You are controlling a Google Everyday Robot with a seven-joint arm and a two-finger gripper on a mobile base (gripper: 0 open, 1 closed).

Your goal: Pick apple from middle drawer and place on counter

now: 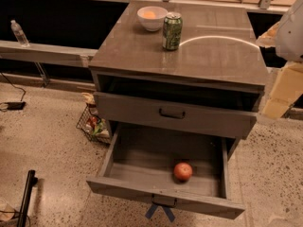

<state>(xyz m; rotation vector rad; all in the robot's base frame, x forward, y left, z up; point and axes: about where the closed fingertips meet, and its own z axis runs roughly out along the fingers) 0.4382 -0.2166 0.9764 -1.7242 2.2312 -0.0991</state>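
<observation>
My end effector sat at the right edge, its grip open, the apple in the bottom drawer.

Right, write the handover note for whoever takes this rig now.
Gripper: at the right edge, beside the counter's front right corner, well apart from the apple.
Apple: in the open middle drawer, near its front, right of centre.
Counter: holds a can and a bowl at the back.
Done: drawer open.
Left: reach in, grasp apple, set it on the counter.
</observation>
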